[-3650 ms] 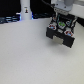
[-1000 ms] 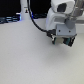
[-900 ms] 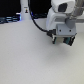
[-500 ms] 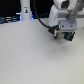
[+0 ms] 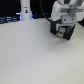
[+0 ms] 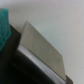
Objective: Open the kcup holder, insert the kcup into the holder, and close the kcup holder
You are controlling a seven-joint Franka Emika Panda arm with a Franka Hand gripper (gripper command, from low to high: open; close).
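The black boxy kcup holder [image 5: 64,31] sat on the pale worktop [image 5: 35,57] at about two o'clock in the exterior view, with the white robot gripper [image 5: 65,21] poised directly over it. Whether its jaws stood apart or together could not be told. To open the drawer well, the jaws probably needed to catch a handle squarely and pull straight outward.

surface: pale table [image 5: 30,55] | on it: black kcup holder [image 5: 64,31], tall white equipment post at far edge
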